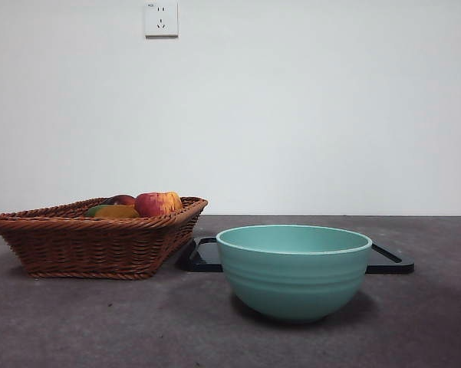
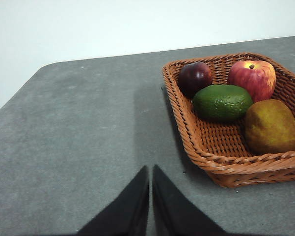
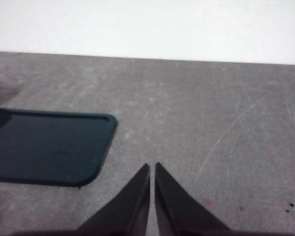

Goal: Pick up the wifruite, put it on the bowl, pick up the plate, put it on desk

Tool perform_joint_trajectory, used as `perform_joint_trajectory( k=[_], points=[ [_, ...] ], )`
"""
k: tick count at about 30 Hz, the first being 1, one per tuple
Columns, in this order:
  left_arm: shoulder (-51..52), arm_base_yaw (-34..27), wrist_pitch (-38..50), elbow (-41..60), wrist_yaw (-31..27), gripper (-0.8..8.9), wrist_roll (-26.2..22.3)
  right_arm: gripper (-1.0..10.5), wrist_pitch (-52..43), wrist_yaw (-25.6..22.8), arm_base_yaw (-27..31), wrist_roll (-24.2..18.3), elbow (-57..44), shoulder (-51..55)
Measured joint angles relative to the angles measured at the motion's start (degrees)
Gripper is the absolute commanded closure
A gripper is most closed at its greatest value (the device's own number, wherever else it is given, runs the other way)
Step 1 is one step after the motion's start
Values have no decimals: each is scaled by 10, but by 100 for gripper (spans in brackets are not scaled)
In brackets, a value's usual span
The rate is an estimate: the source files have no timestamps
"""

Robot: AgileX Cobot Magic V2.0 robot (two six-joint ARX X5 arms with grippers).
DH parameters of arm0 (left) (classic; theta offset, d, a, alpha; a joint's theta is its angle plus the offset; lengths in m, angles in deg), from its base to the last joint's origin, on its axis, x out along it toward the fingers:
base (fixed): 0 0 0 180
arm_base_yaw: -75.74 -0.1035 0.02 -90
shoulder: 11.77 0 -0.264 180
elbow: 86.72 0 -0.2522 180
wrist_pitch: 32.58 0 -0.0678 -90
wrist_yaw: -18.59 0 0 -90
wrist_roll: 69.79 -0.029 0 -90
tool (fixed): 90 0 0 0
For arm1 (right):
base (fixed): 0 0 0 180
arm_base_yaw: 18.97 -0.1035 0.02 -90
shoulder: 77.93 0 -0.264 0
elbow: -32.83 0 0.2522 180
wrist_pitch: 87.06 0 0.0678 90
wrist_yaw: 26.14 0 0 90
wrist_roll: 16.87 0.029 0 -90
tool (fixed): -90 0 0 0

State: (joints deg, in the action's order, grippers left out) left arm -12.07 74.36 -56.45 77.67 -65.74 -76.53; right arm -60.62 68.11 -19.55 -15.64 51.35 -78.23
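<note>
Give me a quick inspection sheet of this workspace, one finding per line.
Surface: desk, dark grey, mottled.
Job's things: wifruite lies in the wicker basket; bowl upright on the desk in front of a flat dark plate.
Clutter: apple, green fruit, dark red fruit, all in the basket.
Grippers: left gripper and right gripper above bare desk, fingers together, holding nothing.
Cables: nothing seen.
Surroundings: white wall, wall socket.

No readable text in any view.
The wall socket in the front view bears a tiny dark mark at its upper left corner, too small to read; nothing else carries lettering or numbers.
</note>
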Motion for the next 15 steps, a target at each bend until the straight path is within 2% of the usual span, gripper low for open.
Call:
perform_joint_trajectory(
  k=[15],
  points=[
    [0,0,0,0,0,802,0,940,-7,-3,0,0,-29,-1]
  ],
)
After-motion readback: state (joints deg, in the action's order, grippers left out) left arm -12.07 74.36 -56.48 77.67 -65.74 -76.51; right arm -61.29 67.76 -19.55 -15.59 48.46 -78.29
